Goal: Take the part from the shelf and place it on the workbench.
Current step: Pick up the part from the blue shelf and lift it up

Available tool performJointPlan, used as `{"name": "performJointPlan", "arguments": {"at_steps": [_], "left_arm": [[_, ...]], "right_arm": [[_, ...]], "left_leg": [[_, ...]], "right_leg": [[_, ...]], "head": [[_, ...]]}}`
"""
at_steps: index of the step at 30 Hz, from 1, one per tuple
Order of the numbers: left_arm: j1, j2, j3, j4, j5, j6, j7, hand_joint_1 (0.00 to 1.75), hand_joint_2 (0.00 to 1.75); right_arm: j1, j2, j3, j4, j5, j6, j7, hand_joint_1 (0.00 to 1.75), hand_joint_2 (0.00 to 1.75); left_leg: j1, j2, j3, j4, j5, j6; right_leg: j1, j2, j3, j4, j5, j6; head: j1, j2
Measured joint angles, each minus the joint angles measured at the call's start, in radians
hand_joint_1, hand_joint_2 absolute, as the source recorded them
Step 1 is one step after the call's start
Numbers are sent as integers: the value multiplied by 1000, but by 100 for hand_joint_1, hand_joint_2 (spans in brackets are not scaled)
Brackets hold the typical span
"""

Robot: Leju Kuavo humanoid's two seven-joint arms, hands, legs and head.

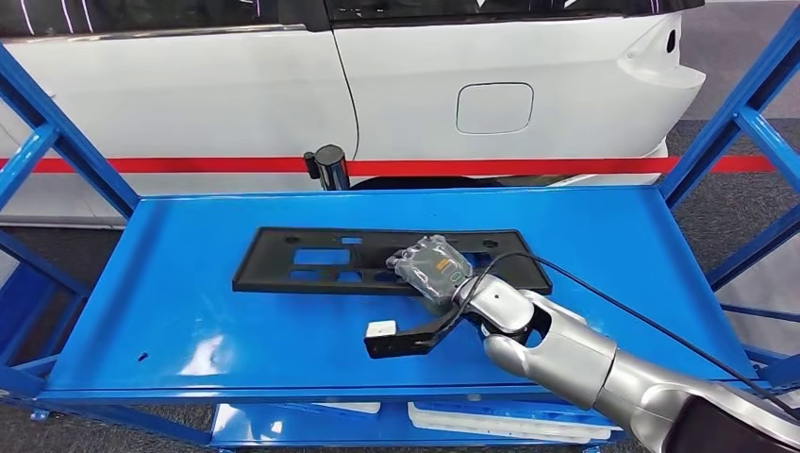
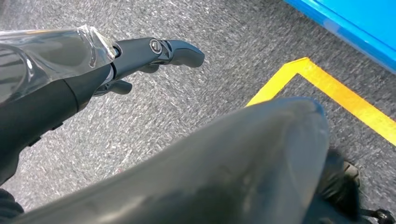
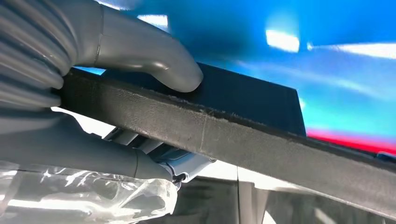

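A white car (image 1: 425, 85) is standing behind the blue shelf (image 1: 189, 283) you are facing. Your right arm is reaching in from five o'clock, its right robot hand (image 1: 436, 269) gripping the near edge of the flat black part (image 1: 311, 260) held up above mid-shelf, thumb (image 3: 159, 65) underneath. Your left robot hand (image 2: 154, 53) is hanging over grey floor (image 2: 196, 93), fingers loosely spread, holding nothing.

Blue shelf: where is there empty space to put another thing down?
The blue shelf is bare left of the black flat part, and on the far right past the right hand. The space above the middle is crowded: the part, the hand and a small black bracket.
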Motion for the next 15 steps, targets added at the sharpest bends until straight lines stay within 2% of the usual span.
{"name": "performJointPlan", "arguments": {"at_steps": [1,2,3,4,6,7,8,10,12,13,15], "left_arm": [[2,0,0,0,1,0,-1,0,0],[4,0,0,0,3,1,-2,0,0],[6,0,0,0,5,1,-5,0,0],[7,0,0,0,6,2,-9,0,0],[6,2,0,0,10,3,-18,0,0],[6,3,0,0,12,4,-22,0,44],[7,4,0,0,14,4,-27,0,87],[11,5,0,0,17,6,-35,0,175],[14,5,1,0,22,6,-47,0,175],[15,6,1,0,27,6,-55,0,175],[16,6,3,0,37,1,-74,0,175]], "right_arm": [[1,0,-6,-12,-31,-27,-11,175,175],[2,0,-13,-30,-62,-49,-21,175,175],[4,0,-20,-52,-94,-67,-29,175,175],[6,0,-28,-79,-130,-83,-39,175,175],[7,1,-49,-135,-206,-119,-64,175,175],[8,1,-60,-163,-246,-135,-78,175,175],[10,1,-70,-190,-287,-148,-95,175,175],[19,0,-89,-246,-379,-167,-139,175,175],[29,-1,-108,-311,-490,-182,-199,175,175],[34,-2,-118,-346,-552,-185,-229,175,175],[47,-2,-133,-413,-671,-184,-281,175,175]], "left_leg": [[1,0,-32,63,-19,-2],[1,0,-49,94,-21,-1],[0,0,-45,80,-4,1],[0,0,-21,24,30,5],[-5,1,50,-132,98,17],[-8,1,76,-187,117,23],[-11,1,88,-215,124,27],[-14,0,89,-223,126,34],[-11,1,92,-229,131,44],[-9,2,94,-232,133,48],[-8,2,97,-234,132,54]], "right_leg": [[2,1,1,0,-1,-1],[3,3,4,0,-2,-2],[4,5,6,0,-3,-3],[5,8,9,0,-4,-2],[8,12,12,1,-6,1],[9,13,11,1,-8,4],[10,13,11,1,-9,8],[9,13,10,-2,-9,17],[6,11,3,19,-28,26],[6,10,-12,57,-53,30],[5,8,-72,195,-128,35]], "head": [[0,0],[0,0],[0,0],[0,0],[0,0],[1,0],[1,0],[2,0],[2,0],[3,0],[5,0]]}}
